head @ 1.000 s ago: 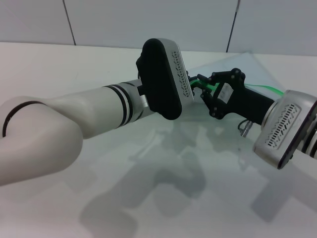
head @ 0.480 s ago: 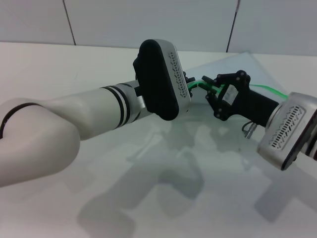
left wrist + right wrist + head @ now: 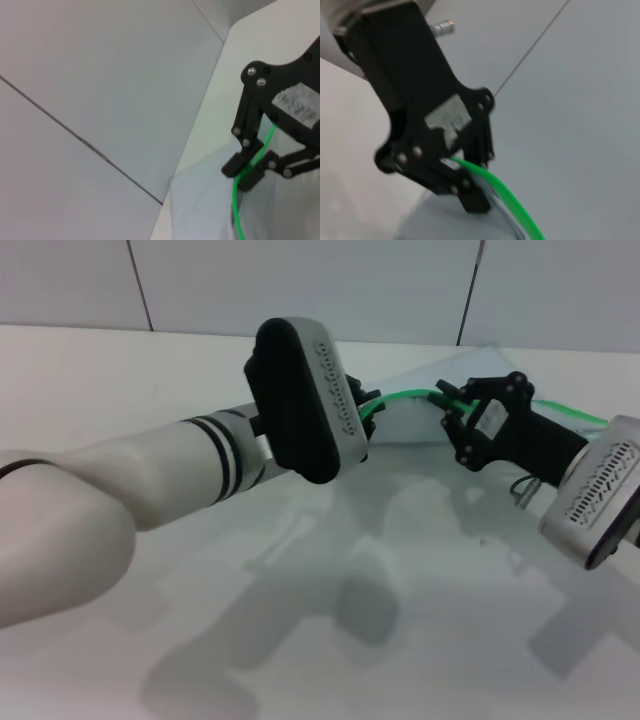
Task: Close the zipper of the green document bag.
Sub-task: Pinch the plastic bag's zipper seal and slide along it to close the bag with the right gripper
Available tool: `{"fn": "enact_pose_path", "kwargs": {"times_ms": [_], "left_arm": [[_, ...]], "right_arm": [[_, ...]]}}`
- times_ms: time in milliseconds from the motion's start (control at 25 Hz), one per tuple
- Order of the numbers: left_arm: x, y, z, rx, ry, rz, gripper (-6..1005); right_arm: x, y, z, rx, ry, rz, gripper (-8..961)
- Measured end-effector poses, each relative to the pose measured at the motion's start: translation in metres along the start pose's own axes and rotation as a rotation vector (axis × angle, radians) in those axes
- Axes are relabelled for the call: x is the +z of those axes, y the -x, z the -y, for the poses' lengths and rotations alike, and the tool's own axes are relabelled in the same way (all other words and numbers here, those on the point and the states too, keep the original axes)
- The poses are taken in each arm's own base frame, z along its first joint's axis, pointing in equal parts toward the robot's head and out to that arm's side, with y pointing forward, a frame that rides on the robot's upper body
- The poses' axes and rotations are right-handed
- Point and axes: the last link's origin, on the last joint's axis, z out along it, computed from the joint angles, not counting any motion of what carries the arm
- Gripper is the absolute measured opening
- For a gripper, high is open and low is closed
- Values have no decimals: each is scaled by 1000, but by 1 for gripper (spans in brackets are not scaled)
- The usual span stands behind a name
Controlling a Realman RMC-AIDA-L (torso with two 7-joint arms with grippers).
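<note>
The green document bag is a pale translucent sheet lifted off the white table between my two arms. Its zipper is a thin bright green strip arching from one gripper to the other and running on to the right. My left gripper is shut on one end of the strip; in the head view its wrist housing hides most of it. Farther along, my right gripper is shut on the zipper, its black fingers pinching the strip. The slider tab cannot be made out.
The white table stretches left and toward me, with only the arms' shadows on it. A panelled grey wall stands behind. The right arm's white wrist housing hangs low at the right edge.
My right gripper has slid to the right along the green strip, and the left arm has drawn back left. The stretch of zipper between them has grown longer.
</note>
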Motion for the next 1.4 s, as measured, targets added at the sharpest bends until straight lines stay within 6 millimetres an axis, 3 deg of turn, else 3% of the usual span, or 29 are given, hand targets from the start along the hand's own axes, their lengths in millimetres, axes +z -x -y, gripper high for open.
{"fn": "enact_pose_path", "kwargs": {"times_ms": [920,1400], "left_arm": [[-48,23,5,-88,-93,38,55],[-55,28,4,-102,-107,52,55]], "right_arm": [[-28,-39,31,30,-178,-160,96],[-39,-49,43,38,-254,-202,103]]}}
